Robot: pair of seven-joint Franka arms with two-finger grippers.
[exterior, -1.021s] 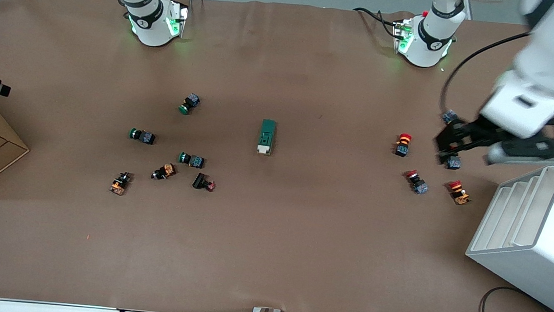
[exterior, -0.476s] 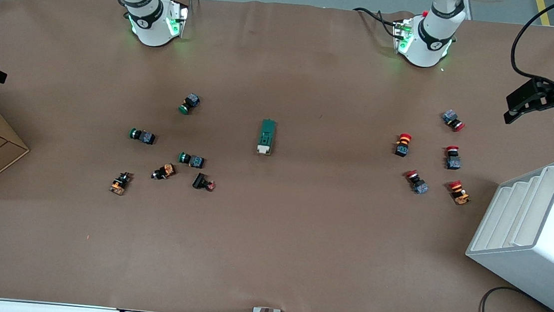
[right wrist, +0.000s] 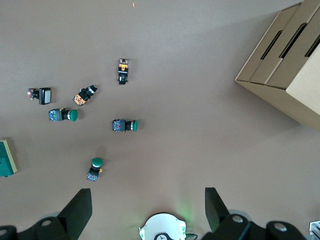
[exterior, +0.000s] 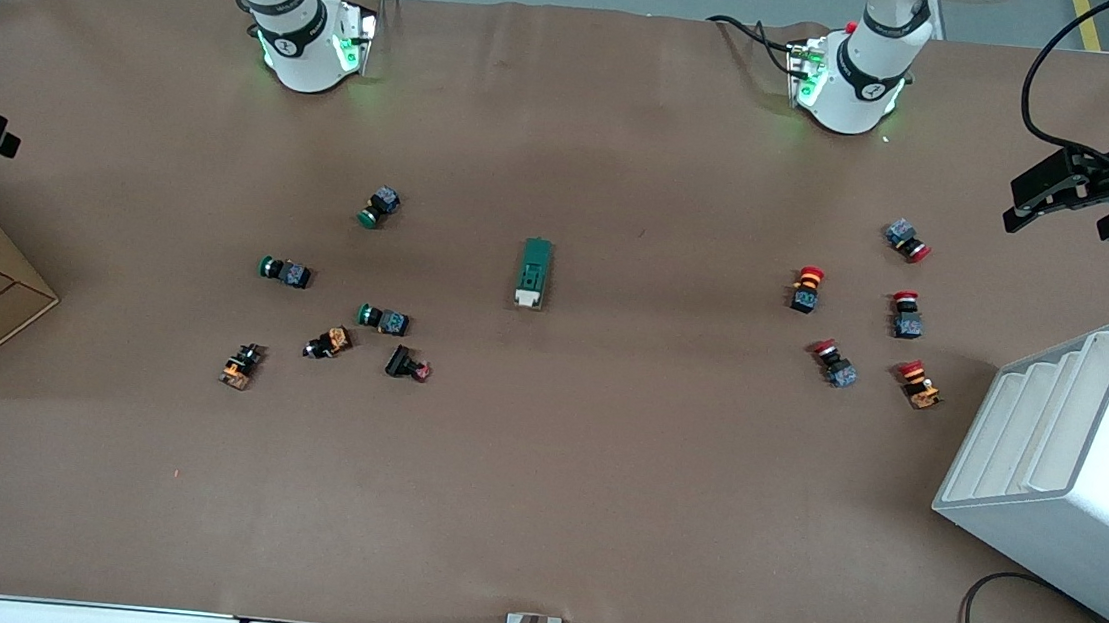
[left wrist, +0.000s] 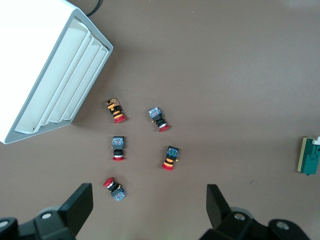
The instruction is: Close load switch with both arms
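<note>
The load switch (exterior: pixel 535 273) is lying flat in the middle of the table, its cream lever end toward the front camera, exactly where it was a second ago, with nothing touching it. Toward the left arm's end, the left gripper (exterior: pixel 1073 195) is hanging with fingers spread and empty above the table edge; a second ago it was high over the red push buttons (exterior: pixel 901 313), and since half a second ago it has barely shifted. The white slotted rack (exterior: pixel 1073 467) is sitting nearby. The right gripper (right wrist: pixel 148 210) is hovering released above its own arm's base (exterior: pixel 307 44), well apart from the green push buttons (exterior: pixel 328 262).
</note>
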